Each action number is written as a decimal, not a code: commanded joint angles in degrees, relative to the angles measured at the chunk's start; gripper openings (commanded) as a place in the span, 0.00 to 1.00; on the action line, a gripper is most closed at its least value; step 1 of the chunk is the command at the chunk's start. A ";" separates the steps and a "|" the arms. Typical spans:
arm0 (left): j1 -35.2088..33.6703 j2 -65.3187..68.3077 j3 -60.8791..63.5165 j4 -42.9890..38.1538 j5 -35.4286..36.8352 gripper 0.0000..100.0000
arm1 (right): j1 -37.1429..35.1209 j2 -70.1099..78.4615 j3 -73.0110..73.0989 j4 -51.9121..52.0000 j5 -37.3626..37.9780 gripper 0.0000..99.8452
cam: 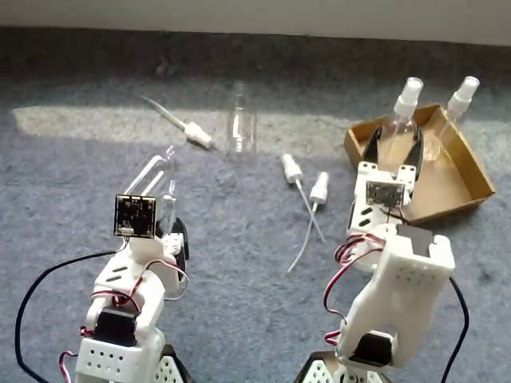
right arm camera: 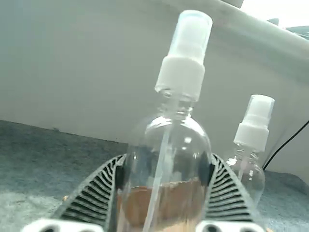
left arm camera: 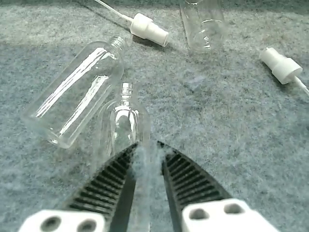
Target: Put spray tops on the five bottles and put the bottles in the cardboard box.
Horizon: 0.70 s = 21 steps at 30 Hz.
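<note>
My right gripper (cam: 394, 148) (right arm camera: 164, 166) is shut on a clear bottle (cam: 397, 132) (right arm camera: 166, 145) with a white spray top, held up over the cardboard box (cam: 455, 187). Behind it in the box stands a second capped bottle (cam: 457, 104) (right arm camera: 251, 159). My left gripper (left arm camera: 147, 145) sits low over the carpet, its jaws shut above a clear uncapped bottle (left arm camera: 123, 121) that points away from it. Another uncapped bottle (left arm camera: 72, 96) (cam: 152, 175) lies beside it. A third open bottle (cam: 239, 124) (left arm camera: 203, 21) stands farther back. Three loose spray tops (cam: 196, 132) (cam: 291, 167) (cam: 319, 187) lie on the carpet.
Everything rests on grey carpet (cam: 239, 263). The spray tops' thin tubes (cam: 307, 227) trail between the two arms. A pale wall (right arm camera: 72, 72) runs behind the box. Open carpet lies in front of the box and between the arm bases.
</note>
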 commanded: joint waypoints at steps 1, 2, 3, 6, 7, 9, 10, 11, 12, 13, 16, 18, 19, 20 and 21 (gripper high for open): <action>-0.57 -0.40 1.27 -1.14 -0.79 0.01 | -1.01 1.71 -6.46 -1.63 0.62 0.11; -0.57 -0.40 1.27 -1.14 -0.79 0.01 | -1.10 2.59 -7.43 -1.63 0.62 0.11; -0.57 -0.40 1.27 -1.14 -0.79 0.01 | -1.10 3.12 -8.31 -1.63 0.62 0.11; -0.57 -0.40 1.27 -1.14 -0.79 0.01 | -1.19 4.44 -10.51 -1.45 0.70 0.11; -0.57 -0.40 1.27 -1.14 -0.79 0.01 | -1.19 4.79 -11.30 -1.27 0.70 0.11; -0.57 -0.40 1.27 -1.14 -0.79 0.01 | -1.45 5.49 -13.23 -1.27 0.70 0.11; -0.57 -0.40 1.27 -1.14 -0.79 0.01 | -1.45 5.93 -14.29 -1.19 0.79 0.11; -0.57 -0.40 1.27 -1.14 -0.79 0.01 | -1.45 6.55 -15.25 -1.19 0.79 0.11; -0.57 -0.40 1.27 -1.14 -0.79 0.01 | -1.54 7.34 -16.40 -1.19 0.79 0.11; -0.57 -0.40 1.27 -1.14 -0.79 0.01 | -1.71 8.13 -17.54 -1.19 0.79 0.11; -0.57 -0.40 1.27 -1.14 -0.79 0.01 | -2.07 11.03 -20.97 -1.19 0.79 0.11; -0.57 -0.40 1.27 -1.14 -0.79 0.01 | -2.07 13.23 -23.60 -1.19 0.79 0.11; -0.57 -0.40 1.27 -1.14 -0.79 0.01 | -2.07 14.37 -24.92 -1.10 0.79 0.11; -0.57 -0.40 1.27 -1.14 -0.79 0.01 | -2.07 15.60 -26.24 -1.10 0.79 0.11; -0.57 -0.40 1.27 -1.14 -0.79 0.01 | -2.07 16.66 -27.47 -1.10 0.79 0.11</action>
